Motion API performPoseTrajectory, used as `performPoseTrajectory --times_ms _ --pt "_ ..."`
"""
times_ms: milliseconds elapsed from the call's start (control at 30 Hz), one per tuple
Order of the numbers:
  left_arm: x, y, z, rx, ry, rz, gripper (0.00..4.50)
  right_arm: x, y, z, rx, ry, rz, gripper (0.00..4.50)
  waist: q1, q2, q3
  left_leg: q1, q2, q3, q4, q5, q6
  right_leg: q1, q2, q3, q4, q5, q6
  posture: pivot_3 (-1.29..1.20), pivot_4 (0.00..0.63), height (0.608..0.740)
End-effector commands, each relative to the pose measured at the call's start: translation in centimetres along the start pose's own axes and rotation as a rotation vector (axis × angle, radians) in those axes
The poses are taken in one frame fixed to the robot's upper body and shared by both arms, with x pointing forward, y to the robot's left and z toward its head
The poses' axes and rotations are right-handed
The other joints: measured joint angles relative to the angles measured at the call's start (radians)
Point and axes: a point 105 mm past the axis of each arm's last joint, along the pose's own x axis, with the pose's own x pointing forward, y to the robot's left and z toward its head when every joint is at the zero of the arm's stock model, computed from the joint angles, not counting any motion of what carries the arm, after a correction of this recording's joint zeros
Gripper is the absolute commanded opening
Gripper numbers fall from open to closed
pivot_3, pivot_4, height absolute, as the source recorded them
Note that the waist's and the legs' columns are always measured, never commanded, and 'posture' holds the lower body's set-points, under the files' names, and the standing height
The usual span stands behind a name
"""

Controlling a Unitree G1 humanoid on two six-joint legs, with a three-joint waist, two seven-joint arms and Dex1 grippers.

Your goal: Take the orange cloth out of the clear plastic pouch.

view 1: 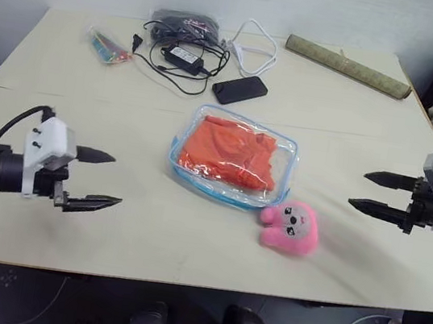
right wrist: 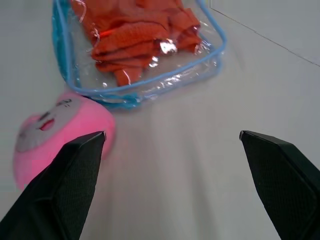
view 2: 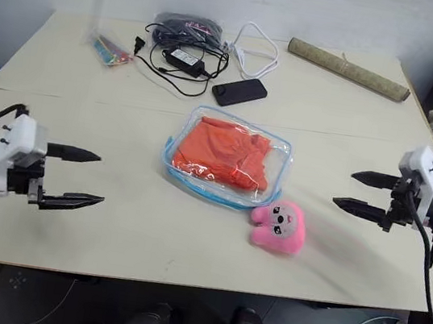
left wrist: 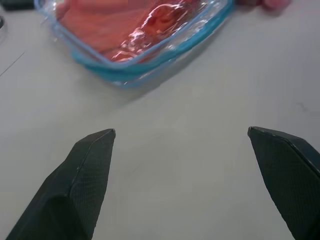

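Both hands were wide open, holding nothing: left hand (view 1: 99,180), right hand (view 1: 371,192), flanking the clear plastic pouch (view 1: 233,157) mid-bench (view 1: 88,94). Orange cloth (view 1: 230,153) was still fully inside. Risks: slick pouch sliding unless pinned; right hand clipping the pink plush toy (view 1: 292,226) touching the pouch's near corner.

Orange cloth (left wrist: 120,27) inside clear pouch (left wrist: 150,62)

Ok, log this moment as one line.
left pincer: open, empty | right pincer: open, empty | orange cloth: inside clear plastic pouch | pouch: untouched
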Motion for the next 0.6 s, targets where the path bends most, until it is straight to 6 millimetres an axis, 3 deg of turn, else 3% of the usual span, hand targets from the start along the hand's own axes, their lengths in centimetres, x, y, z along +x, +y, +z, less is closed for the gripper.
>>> performPoseTrajectory --times_ms 33,200,300,467,600 --pt "1.0 0.3 1.5 0.157 0.031 -0.073 4.47 0.3 2.1 3.4 -0.131 -0.054 0.052 4.50 0.002 0.000 0.000 0.000 0.000 0.000 0.000 0.000 0.000 0.000 0.000 0.000 0.000 0.000 0.000 0.00 0.150 0.740" --pt "4.1 2.4 3.2 0.362 0.049 -0.140 4.47 2.0 5.9 5.0 -0.201 -0.069 0.196 4.50 0.025 0.000 0.000 0.000 -0.005 0.001 0.001 0.000 0.000 0.000 0.001 0.001 0.001 0.000 0.000 0.00 0.150 0.740" --pt "6.1 3.8 2.9 0.459 0.078 -0.148 4.47 2.8 7.2 5.3 -0.222 -0.079 0.229 4.50 0.033 -0.001 -0.001 -0.001 -0.005 0.003 0.003 0.000 0.000 0.000 0.002 0.000 0.001 0.000 0.000 0.00 0.150 0.740" --pt "10.7 4.3 2.3 0.497 0.035 -0.208 4.47 3.8 8.4 5.6 -0.257 -0.111 0.228 4.50 0.043 -0.002 -0.001 -0.002 -0.005 0.008 0.003 0.000 0.001 0.000 0.002 0.000 0.001 0.000 0.001 0.00 0.150 0.740" --pt "12.0 4.8 2.4 0.529 0.011 -0.197 4.47 3.6 8.7 5.3 -0.253 -0.100 0.220 4.50 0.042 -0.004 -0.001 -0.004 -0.005 0.007 0.005 0.000 0.001 -0.001 0.002 -0.001 0.001 0.001 0.001 0.00 0.150 0.740"
